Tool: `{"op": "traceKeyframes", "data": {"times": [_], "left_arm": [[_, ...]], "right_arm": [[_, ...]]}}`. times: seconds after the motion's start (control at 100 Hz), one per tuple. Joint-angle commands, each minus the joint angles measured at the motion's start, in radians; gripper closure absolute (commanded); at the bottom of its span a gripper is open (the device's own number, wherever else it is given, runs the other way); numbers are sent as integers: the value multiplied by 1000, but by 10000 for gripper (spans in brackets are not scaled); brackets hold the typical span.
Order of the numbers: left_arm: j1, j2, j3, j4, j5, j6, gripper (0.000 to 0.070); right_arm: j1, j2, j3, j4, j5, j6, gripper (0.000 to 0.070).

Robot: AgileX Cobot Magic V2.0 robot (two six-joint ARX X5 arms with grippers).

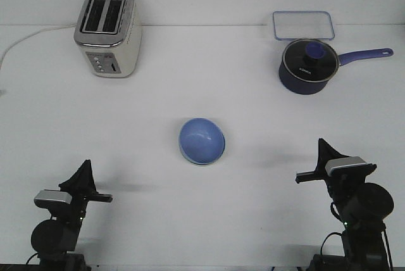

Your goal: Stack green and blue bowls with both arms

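Bowls: blue bowl (202, 140) at table centre, pale green rim just visible beneath it.
Left gripper (83, 171): near front edge, jaws closed, holding nothing.
Right gripper (324, 149): near front edge, jaws closed, holding nothing.

Twin black robot arms, each tipped with a pointed gripper.

The left gripper (84, 171) and right gripper (324, 149) are matte black and taper to sharp points. Just behind each set of jaws sits a silver-grey block, then a rounded black joint housing. Thin dark cables trail from the right arm (361, 211) near its base.
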Motion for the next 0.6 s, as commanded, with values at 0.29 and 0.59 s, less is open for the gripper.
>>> {"op": "traceKeyframes", "data": {"times": [0.29,0.59], "left_arm": [[1,-2,-20,10,-2,8,690],[1,-2,-20,10,-2,8,690]], "right_arm": [[1,3,0,10,0,6,700],[1,-42,-6,8,4,5,700]]}}
